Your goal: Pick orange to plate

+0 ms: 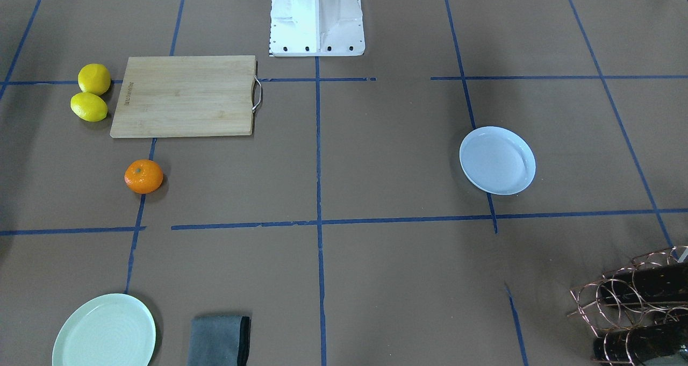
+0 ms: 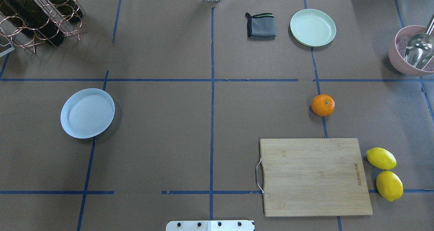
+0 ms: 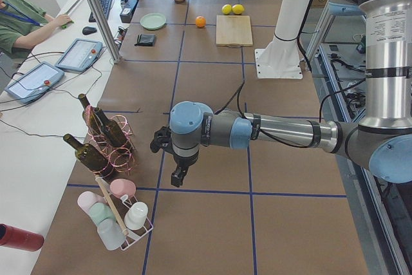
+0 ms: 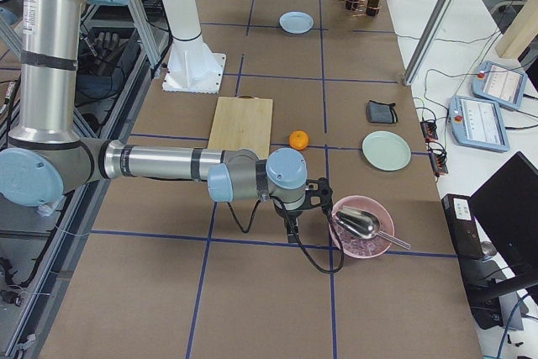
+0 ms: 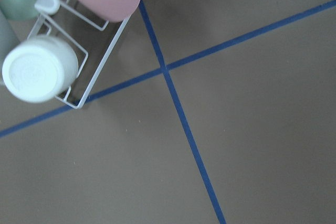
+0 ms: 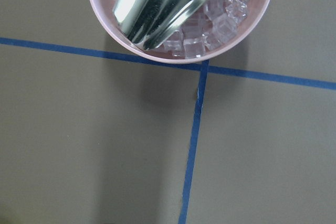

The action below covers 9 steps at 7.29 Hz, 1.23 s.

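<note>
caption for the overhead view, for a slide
Before pickup: orange on the right, just beyond the board; empty plate far left.

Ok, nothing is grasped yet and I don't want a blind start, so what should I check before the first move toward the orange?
1. Small round bright-orange orange free to grasp: ok, it sits alone, apart from the wooden cutting board.
2. Round pale bluish-white plate empty: ok.
3. The right gripper above the orange: not ok, it hangs beside the pink bowl of ice.
4. Right jaws open: ok.
5. Orange and plate on the same side: not ok, orange on the robot's right, plate on its left.
</note>
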Each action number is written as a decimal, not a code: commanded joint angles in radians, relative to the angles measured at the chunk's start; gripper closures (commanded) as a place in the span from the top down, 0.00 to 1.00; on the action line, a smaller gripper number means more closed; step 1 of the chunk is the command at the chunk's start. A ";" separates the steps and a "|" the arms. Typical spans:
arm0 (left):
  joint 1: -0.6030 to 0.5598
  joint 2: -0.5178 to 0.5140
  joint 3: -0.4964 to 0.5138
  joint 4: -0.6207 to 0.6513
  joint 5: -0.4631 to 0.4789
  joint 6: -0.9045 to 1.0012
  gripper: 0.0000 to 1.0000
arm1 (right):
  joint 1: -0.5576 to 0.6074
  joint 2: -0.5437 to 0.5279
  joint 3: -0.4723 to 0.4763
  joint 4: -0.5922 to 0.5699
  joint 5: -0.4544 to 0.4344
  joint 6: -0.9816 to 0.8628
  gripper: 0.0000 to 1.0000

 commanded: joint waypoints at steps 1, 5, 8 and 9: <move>0.000 -0.047 0.133 -0.440 -0.003 -0.009 1.00 | 0.000 0.006 0.000 0.059 0.006 0.001 1.00; 0.095 -0.026 0.199 -0.748 -0.137 -0.185 1.00 | 0.000 0.004 0.001 0.065 0.005 -0.002 1.00; 0.379 -0.014 0.201 -0.957 0.132 -0.713 1.00 | 0.000 -0.003 0.000 0.063 0.005 -0.002 1.00; 0.475 -0.023 0.192 -0.973 0.239 -0.912 0.98 | 0.000 -0.005 0.000 0.063 0.005 -0.002 1.00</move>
